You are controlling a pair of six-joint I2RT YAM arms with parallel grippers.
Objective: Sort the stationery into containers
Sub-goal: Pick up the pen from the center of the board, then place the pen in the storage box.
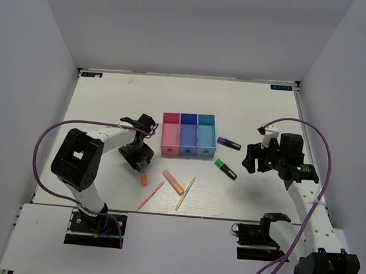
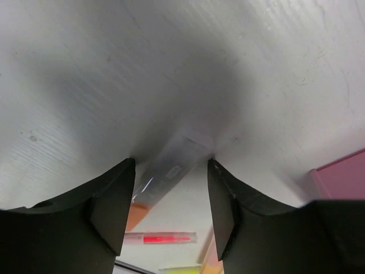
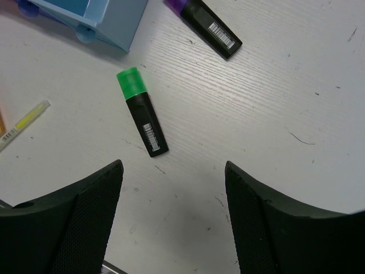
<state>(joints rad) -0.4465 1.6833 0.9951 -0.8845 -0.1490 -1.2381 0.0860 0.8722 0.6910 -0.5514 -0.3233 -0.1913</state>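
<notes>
Closest to the lens in the left wrist view, two dark fingers [image 2: 108,211] stood apart: the left gripper [image 2: 170,162] was open with its tips low over the table [image 1: 110,93]. The orange highlighter [image 2: 162,177] lay in the gap between them. Its long axis ran on a diagonal, with the pale translucent end toward the fingertips and the orange end back toward the wrist. It seemed to touch neither pad, though the close view was too blurred to be sure. So the piece was already framed, skewed across the closing line rather than square to it. Just behind it lay the pink stick [image 2: 159,237], and the pink container [image 2: 342,177] was off to the right.

On the other side, the green-black highlighter [image 3: 142,114] lay flat on the table ahead of the right gripper [image 3: 172,168] and a little to its left. Its green cap pointed away, toward the light blue container [image 3: 108,23], and the black end was nearest the fingers. Its axis ran nearly along the approach, so it lay crosswise to the closing line. That gripper was also spread wide and held nothing. It was clearly the nearer arm for this piece and for the purple-black highlighter [image 3: 205,25] beyond it.
</notes>
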